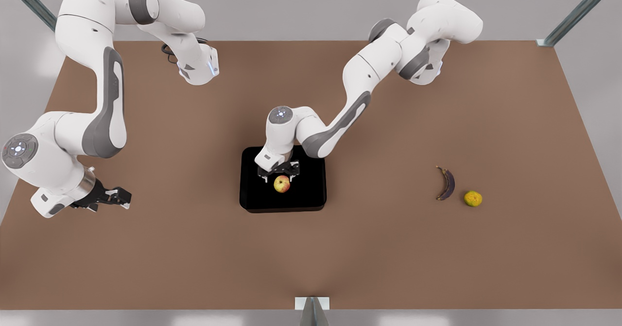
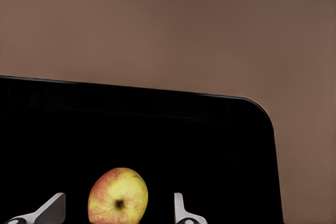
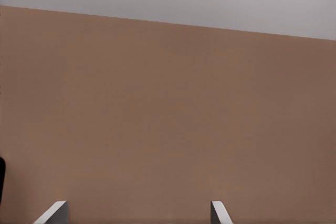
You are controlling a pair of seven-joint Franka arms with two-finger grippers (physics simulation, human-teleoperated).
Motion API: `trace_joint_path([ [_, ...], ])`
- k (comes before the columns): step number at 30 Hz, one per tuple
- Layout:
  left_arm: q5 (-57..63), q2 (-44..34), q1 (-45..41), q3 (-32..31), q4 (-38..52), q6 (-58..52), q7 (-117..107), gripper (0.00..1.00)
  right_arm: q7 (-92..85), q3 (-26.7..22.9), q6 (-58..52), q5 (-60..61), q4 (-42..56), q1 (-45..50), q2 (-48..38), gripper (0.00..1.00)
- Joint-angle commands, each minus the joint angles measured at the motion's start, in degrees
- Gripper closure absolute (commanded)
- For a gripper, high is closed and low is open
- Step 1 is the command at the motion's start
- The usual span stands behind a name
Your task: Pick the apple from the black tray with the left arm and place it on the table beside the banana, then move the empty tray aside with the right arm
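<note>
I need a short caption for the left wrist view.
Open left gripper straddling the apple inside the black tray.

yellow-red apple (image 1: 282,184), glossy black tray (image 1: 252,197), brown table (image 1: 194,258), purple-brown banana (image 1: 446,183)

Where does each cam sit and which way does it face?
Front view: high over the table, looking down; both arms, tray, banana, citrus.
Left wrist view: above the tray, looking down at the apple between open fingers.
Right wrist view: low over bare table; open fingers.
Shared: front and left wrist views both show the apple in the tray.
</note>
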Motion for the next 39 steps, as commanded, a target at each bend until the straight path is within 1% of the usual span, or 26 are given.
trace_joint_path([
  [1,1.1,0.0,-0.3,0.3,-0.1,1.3,-11.8,0.00,-0.4,0.1,0.0,0.0,0.1,0.1,0.0,0.00],
  [7,2.9,1.4,-1.4,0.5,-0.1,1.3,-10.8,0.00,-0.4,0.1,0.0,0.1,0.2,0.0,0.0,0.00],
  [12,3.6,1.6,-2.3,1.9,-0.3,-1.3,-8.2,0.00,-0.4,0.1,0.0,0.2,0.4,0.0,0.1,0.00],
  [39,5.3,6.2,-4.2,4.8,-0.2,1.1,-8.9,0.00,-0.5,-0.1,0.0,0.0,0.4,-0.1,0.2,0.00],
])
